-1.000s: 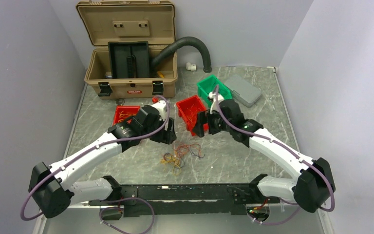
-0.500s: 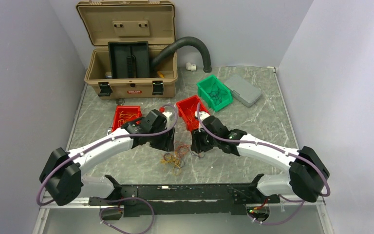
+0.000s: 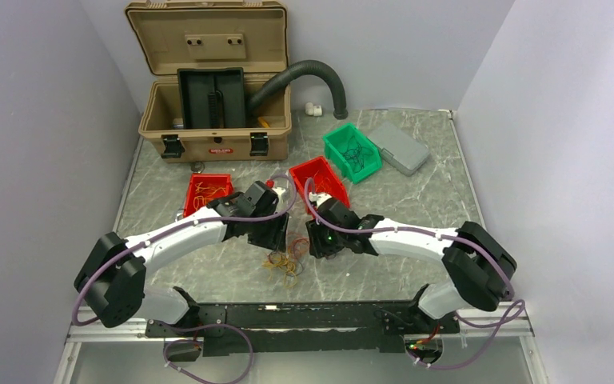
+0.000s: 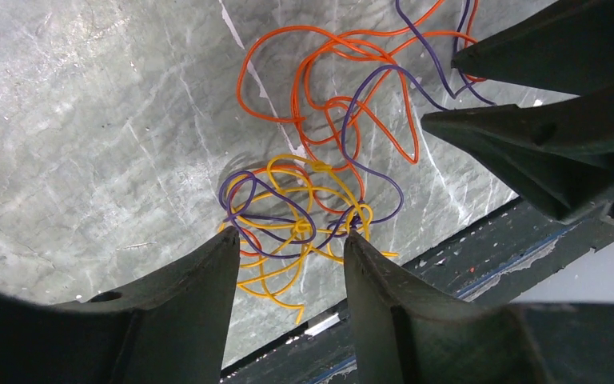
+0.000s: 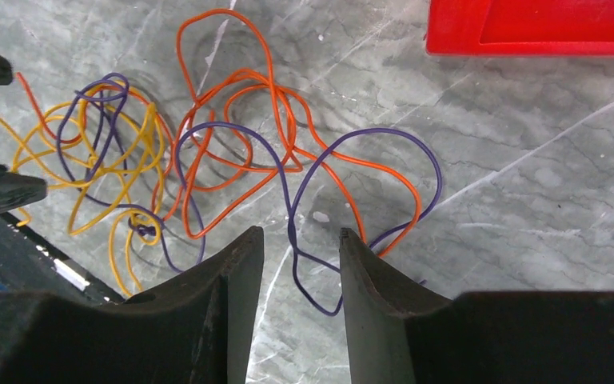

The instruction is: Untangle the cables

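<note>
The cables (image 3: 286,260) lie as a small tangle on the marble table, between my two grippers and in front of them. In the left wrist view, the left gripper (image 4: 292,234) is open, its tips on either side of a yellow and purple knot (image 4: 297,226). Orange loops (image 4: 328,88) spread beyond it. The right gripper (image 5: 301,233) is open too, and a purple cable (image 5: 368,130) runs down into the gap between its fingers. Orange strands (image 5: 240,74) and the yellow knot (image 5: 120,168) lie to its left. From above, the left gripper (image 3: 276,236) and right gripper (image 3: 317,240) stand close together.
Two red bins (image 3: 206,190) (image 3: 317,182), a green bin (image 3: 352,152) and a grey case (image 3: 398,148) sit behind the tangle. An open tan toolbox (image 3: 212,88) and a black hose (image 3: 312,72) stand at the back. A black rail (image 3: 288,316) runs along the near edge.
Both arms have come down toward the tangle. The right arm swung left and nearer from beside the red bin. Both grippers' jaws have narrowed.
</note>
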